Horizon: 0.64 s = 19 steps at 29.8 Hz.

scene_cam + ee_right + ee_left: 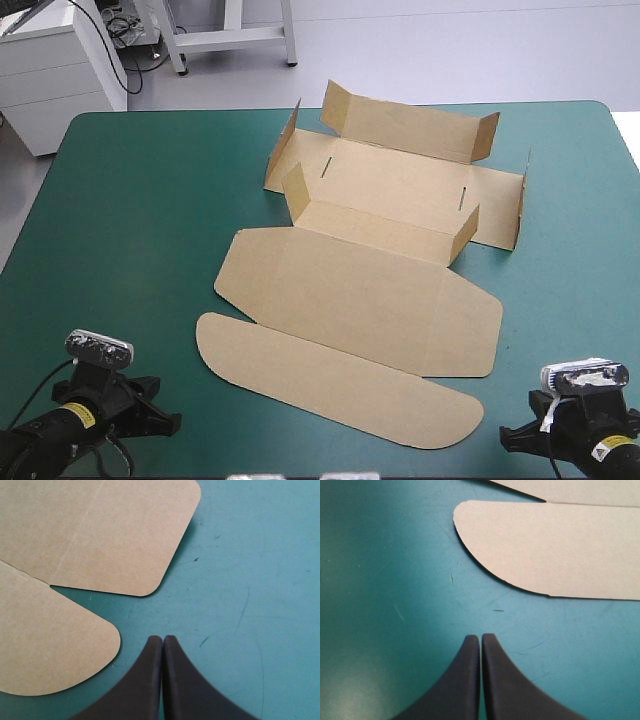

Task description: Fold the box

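The brown box (370,270) lies in the middle of the teal-green table, its far part with low walls raised, its lid panel and rounded tuck flap (330,380) flat toward the near edge. My left gripper (480,639) is shut, over bare cover just short of the flap's rounded left end (545,550). Shut as well, my right gripper (163,640) hovers over bare cover beside the flap's right end (55,640) and the lid's rounded corner (115,530). Neither gripper touches the board. In the high view both arms sit at the near corners, the fingers in view.
White cabinets (50,70) and a frame's legs stand beyond the table's far edge. Bare teal-green cover (120,220) lies to the left of the box, and a narrower strip to its right (570,280).
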Available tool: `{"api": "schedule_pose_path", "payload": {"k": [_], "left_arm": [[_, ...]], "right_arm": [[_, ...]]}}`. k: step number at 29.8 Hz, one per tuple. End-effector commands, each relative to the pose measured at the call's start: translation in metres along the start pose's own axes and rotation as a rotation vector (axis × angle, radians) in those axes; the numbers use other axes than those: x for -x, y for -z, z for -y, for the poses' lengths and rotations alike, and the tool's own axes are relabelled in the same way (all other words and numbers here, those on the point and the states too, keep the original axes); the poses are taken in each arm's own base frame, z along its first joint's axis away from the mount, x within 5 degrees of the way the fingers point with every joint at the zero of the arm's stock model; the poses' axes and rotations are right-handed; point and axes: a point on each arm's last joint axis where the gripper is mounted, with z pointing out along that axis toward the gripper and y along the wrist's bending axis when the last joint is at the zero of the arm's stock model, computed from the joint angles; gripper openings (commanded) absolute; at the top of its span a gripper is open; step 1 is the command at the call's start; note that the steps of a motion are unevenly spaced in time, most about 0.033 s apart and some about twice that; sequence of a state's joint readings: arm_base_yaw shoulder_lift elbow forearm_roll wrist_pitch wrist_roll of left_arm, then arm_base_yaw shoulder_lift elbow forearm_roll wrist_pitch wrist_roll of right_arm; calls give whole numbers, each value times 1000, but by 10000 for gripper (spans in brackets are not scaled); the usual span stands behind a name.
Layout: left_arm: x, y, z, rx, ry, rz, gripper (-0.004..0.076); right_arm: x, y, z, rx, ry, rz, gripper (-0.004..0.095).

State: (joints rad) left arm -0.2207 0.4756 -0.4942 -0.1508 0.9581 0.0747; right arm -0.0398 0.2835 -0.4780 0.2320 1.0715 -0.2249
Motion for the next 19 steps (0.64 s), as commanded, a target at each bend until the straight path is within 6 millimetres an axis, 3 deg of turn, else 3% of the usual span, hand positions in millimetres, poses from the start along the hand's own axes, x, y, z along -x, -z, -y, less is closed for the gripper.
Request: {"api": "schedule_pose_path", "payload": {"k": [1,12,19], "left_arm": [[10,4,1,-7,8,68,-8],[10,4,1,-7,11,66,-8],[10,4,1,-7,17,66,-8]], "right_arm": [[9,4,0,1,6,58,-20],[10,5,-1,2,7,58,-21],[27,24,-2,-6,25,100,-20]]}}
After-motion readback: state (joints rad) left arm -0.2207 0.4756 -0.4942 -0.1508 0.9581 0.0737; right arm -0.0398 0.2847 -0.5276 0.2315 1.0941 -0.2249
